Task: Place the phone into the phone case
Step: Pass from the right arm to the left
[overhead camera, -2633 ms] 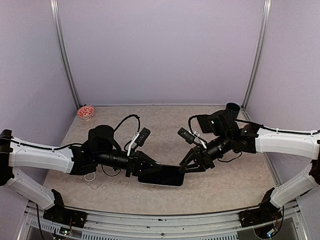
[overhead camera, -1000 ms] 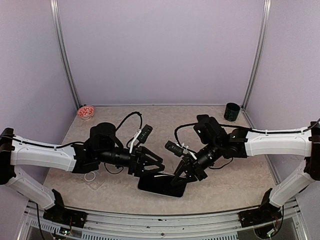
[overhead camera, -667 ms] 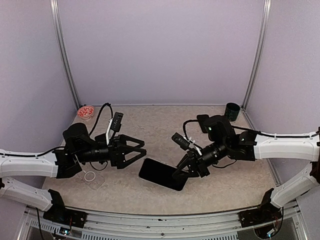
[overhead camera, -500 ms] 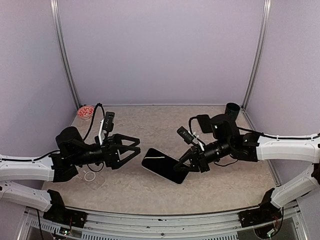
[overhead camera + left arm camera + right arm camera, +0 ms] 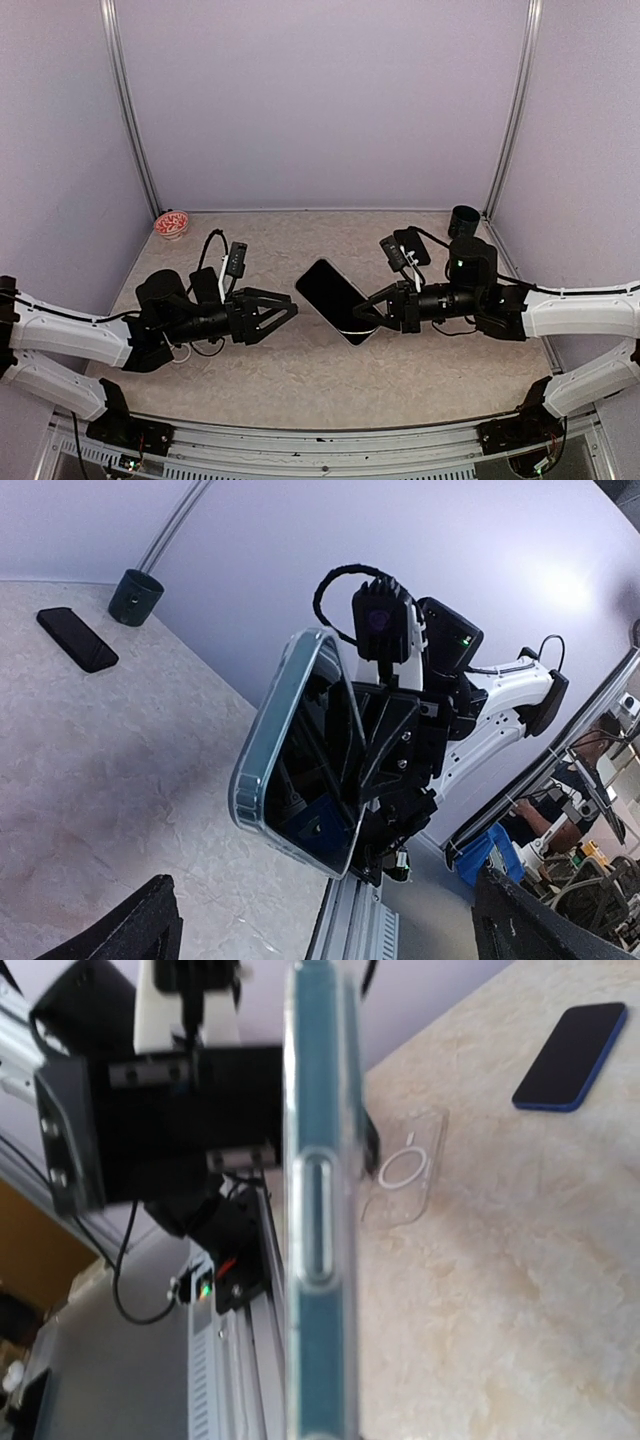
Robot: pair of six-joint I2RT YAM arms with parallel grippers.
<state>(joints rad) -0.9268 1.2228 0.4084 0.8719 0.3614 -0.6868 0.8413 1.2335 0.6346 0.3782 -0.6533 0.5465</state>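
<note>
Holding the phone: pinching the phone (image 5: 335, 300) by its lower end with the right gripper (image 5: 372, 318), jaws squeezing tight on it.
Phone spot: hanging up off the table (image 5: 300, 390) in the middle of the top view, tilted, between the two arms.
Why up high: probably leaving room under it for turning, and bringing it close to the other arm.
Left gripper (image 5: 272, 316): moving just left of the phone, not touching it, jaws standing wide apart with nothing between them.
Why wide: likely getting ready for taking the phone's other end, or for fetching a case.
Phone look: shining dark and flat like a mirror in the left wrist view, with round corners.
Phone edge: showing blue-green in the right wrist view, wearing a see-through rim with a long button bump; looking like a case on it already, though not telling for sure.
Phone case (image 5: 405, 1165): lying flat on the table at the middle right of the right wrist view, see-through with a white ring, well apart from the phone.
Other phone (image 5: 78, 638): lying flat at the upper left of the left wrist view, near a dark cup (image 5: 135, 597).
</note>
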